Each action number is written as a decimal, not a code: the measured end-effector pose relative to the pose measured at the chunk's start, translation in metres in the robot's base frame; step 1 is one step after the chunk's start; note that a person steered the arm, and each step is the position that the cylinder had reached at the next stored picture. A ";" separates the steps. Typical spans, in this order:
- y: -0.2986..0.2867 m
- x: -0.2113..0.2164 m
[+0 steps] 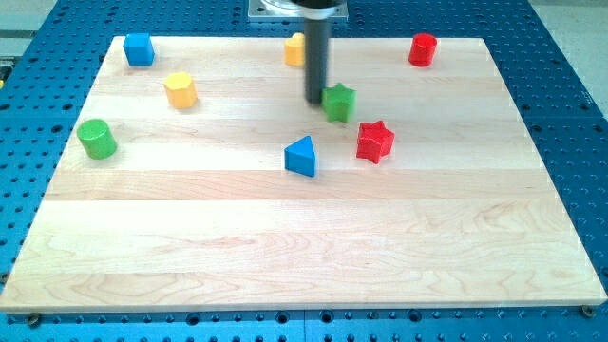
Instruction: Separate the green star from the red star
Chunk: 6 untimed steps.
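Presently our tip [316, 101] touches the green star's [339, 102] left side, far centre of the worktop [285, 247]. Red star [374, 141] sits just beside it, nearer and right. We carry no hand.

1. A lab test bench: the blue metal base [560, 114] is dotted with a regular grid of mounting holes.
2. On it lies a bare pale wooden counter [304, 247], with a machine mount [299, 8] at the far edge.
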State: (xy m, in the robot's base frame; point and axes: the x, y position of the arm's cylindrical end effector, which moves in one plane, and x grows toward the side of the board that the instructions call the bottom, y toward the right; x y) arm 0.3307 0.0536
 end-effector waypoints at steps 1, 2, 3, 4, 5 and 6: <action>0.088 0.022; 0.055 -0.019; 0.007 -0.005; 0.029 0.030; 0.095 0.061; 0.146 0.076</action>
State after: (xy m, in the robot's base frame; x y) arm 0.4066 0.1997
